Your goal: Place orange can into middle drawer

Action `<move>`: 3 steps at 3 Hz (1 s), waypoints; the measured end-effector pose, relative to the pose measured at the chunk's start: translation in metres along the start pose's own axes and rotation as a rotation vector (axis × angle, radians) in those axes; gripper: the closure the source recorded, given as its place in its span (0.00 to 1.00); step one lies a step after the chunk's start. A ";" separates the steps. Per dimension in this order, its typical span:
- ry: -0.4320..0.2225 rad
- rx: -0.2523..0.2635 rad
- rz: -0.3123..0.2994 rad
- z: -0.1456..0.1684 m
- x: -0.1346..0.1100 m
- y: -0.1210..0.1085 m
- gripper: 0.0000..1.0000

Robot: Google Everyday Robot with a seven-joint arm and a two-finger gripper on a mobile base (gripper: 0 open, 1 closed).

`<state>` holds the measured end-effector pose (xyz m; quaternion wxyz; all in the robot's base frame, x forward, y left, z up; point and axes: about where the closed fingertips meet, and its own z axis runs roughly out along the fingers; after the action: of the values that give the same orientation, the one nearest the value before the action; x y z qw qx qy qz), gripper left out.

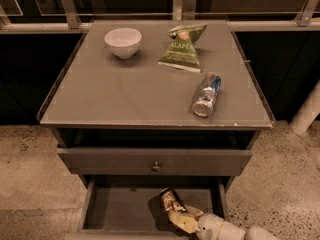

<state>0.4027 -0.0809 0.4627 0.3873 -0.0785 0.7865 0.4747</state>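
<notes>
The orange can is tilted inside the open middle drawer, right of its centre, with its shadow on the grey floor. My gripper reaches in from the bottom right and is shut on the can's lower end. My pale arm runs off the bottom edge. The drawer's front part is cut off by the bottom edge.
Above the open drawer is a closed grey drawer front with a small dark knob. On the cabinet top are a white bowl, a green chip bag and a silver and blue can lying on its side. Speckled floor lies on both sides.
</notes>
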 end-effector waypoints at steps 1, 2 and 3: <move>0.001 0.016 0.058 0.013 0.009 -0.028 1.00; 0.000 0.016 0.059 0.014 0.009 -0.029 0.81; 0.000 0.016 0.059 0.014 0.009 -0.029 0.58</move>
<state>0.4182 -0.0827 0.4328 0.3737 -0.0521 0.7921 0.4798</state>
